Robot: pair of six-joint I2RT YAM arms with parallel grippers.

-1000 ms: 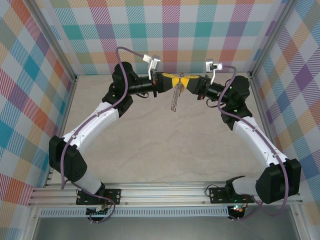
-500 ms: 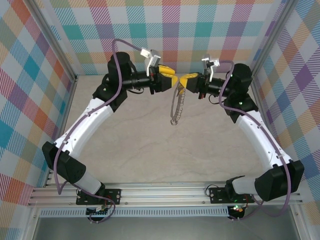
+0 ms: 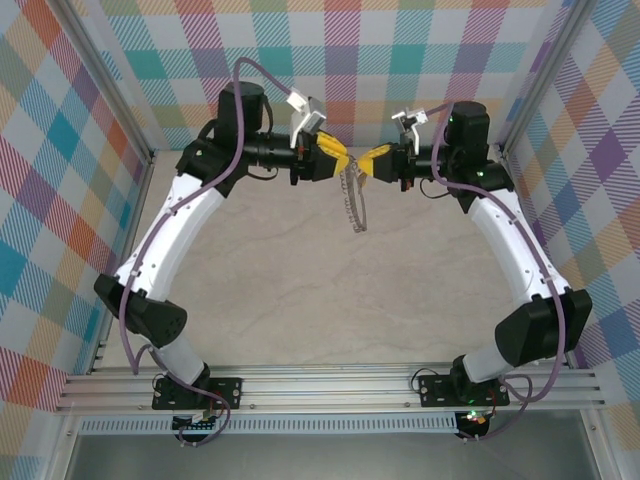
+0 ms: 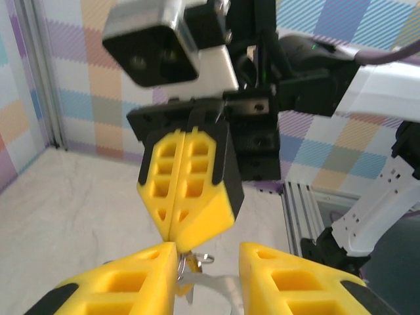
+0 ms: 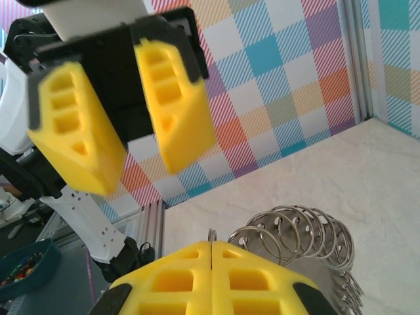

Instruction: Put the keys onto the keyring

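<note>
Beige table (image 3: 300, 290), plaid walls (image 3: 400, 60) | right gripper (image 5: 211, 259) clamped on keyring (image 3: 353, 200), which hung between both arms above the table | left gripper (image 4: 207, 279) parted, where a second before it met the right's tips | keyring's top hidden behind fingers; key not made out

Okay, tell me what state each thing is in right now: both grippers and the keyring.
left gripper: open, nothing between its fingers.
right gripper: shut on the keyring's top end.
keyring: held at one end, the rest hanging down loose from the right gripper.
</note>
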